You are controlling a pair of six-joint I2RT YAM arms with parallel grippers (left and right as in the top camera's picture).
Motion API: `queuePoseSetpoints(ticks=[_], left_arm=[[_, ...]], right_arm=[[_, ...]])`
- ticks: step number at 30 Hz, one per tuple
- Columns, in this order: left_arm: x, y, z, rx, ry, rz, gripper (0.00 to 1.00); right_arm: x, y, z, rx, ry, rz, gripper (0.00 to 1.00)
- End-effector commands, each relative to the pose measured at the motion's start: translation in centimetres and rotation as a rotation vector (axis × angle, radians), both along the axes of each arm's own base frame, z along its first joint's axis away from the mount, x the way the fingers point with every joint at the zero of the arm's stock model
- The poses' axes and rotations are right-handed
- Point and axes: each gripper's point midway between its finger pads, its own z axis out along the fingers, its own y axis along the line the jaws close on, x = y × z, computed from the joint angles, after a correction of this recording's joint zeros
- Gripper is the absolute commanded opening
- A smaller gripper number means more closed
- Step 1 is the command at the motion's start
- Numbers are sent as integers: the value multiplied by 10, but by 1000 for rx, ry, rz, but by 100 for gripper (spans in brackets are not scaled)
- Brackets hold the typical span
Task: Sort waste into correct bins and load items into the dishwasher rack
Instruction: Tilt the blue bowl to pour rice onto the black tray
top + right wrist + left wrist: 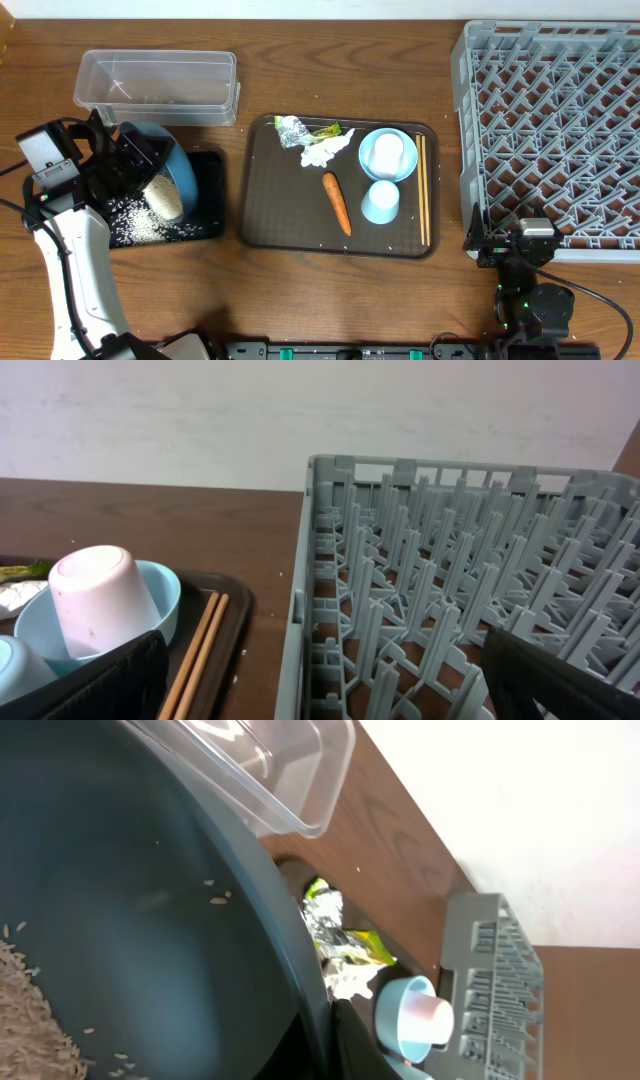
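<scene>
L gripper (135,158) is clamping the rim of the bowl (180,170) and holding it tipped over the black tray (212,205) just beneath. Rice (163,198) is sitting at the bowl's low edge, w/ more lying in the tray below the gripper. Risks: grains are piling close to the tray's near edge, so a steeper tip or drift toward the robot is prob. going to scatter rice onto the table (300,300). A one-sided rim grip on a heavy tilted bowl is also likely to be slipping or twisting. Tub (160,80) is sitting just beyond the gripper, near enough for the bowl to clip it. To the gripper's right, the brown tray (268,222) is carrying foil (291,127), wrapper (327,130), tissue (324,151), carrot (337,203), small bowl (371,166) w/ a white cup (388,152) in it, cup (381,203) and chopsticks (421,190). All of these are lying btw the bowl and the rack (550,120) far right. R gripper (520,240) is resting wide open and empty by the rack's near corner.
</scene>
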Motion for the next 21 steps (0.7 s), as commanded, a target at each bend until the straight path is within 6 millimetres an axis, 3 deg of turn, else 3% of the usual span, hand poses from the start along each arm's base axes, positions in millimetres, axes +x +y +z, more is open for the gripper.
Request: queuePoseSetpoints(ticks=[1,6,9,17,21], left_arm=[[1,-12,17,-101,-31,-37,6],[0,1,15,-231,65,108,6],[3,2,37,-251,-62,28,6],[-7,29,47,-268,-133,51,6],[-10,25,58,-285,-194,-9,6]], right_arm=[[0,1,0,-12,-1,2,99],[0,1,0,-12,-1,2,99],[0,1,0,-12,-1,2,99],[0,1,0,-12,-1,2,99],[0,1,0,-12,-1,2,99]])
